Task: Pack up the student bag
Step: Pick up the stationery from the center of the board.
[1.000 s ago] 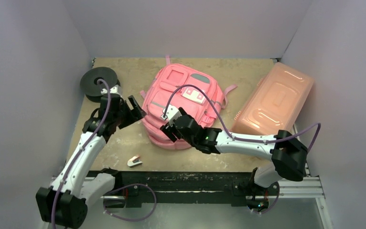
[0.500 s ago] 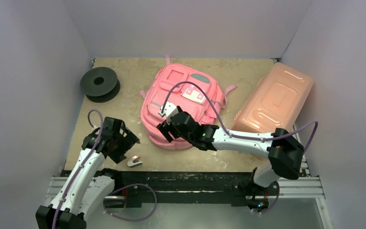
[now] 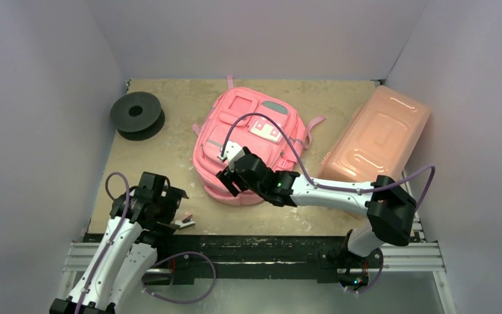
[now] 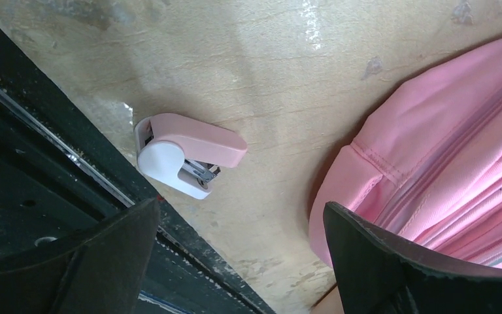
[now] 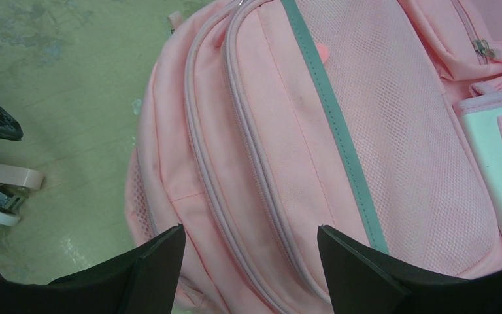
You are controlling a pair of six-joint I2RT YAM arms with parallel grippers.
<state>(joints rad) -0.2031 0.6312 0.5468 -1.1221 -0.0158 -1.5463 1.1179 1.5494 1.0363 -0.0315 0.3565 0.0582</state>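
Note:
The student bag (image 3: 248,131), a pink fabric backpack, lies flat mid-table with its front up. Its zips run shut across the fabric (image 5: 261,157) beside a grey-green stripe (image 5: 340,131) and a white clasp patch (image 5: 497,144). My right gripper (image 3: 227,182) hovers open over the bag's near end (image 5: 250,235), nothing between its fingers. A small pink and white stapler (image 4: 189,154) lies by the table's front edge (image 3: 184,222). My left gripper (image 3: 173,212) hangs open just above and beside it (image 4: 240,216), holding nothing.
A black spool (image 3: 136,114) sits at the back left. A rigid salmon-pink box (image 3: 376,137) with a lid lies along the right wall. The black rail (image 4: 52,196) of the table's front edge runs right under my left gripper.
My left arm has swung from the spool at the back left down to the front edge by the stapler, its jaws opening wider. The right gripper barely shifted over the bag.

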